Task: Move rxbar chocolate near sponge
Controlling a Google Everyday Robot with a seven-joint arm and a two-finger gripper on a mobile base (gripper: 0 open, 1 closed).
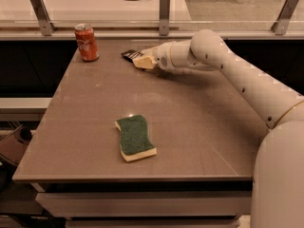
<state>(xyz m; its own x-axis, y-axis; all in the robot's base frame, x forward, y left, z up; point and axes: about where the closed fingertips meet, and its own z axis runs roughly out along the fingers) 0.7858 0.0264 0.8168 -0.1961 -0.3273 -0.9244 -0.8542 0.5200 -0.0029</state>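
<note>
The rxbar chocolate [129, 55] is a small flat black wrapper lying at the far middle of the table, partly covered by the gripper. My gripper [142, 61] reaches in from the right on the white arm, its pale fingers lying low over the bar's right end. The sponge [135, 137], dark green on top with a pale yellow foam layer, lies flat near the front middle of the table, well apart from the bar and the gripper.
An orange-red soda can [87, 42] stands upright at the table's far left corner. A railing with metal posts [164, 7] runs behind the brown table [204, 122]. My white arm [247, 80] crosses the right side of the table.
</note>
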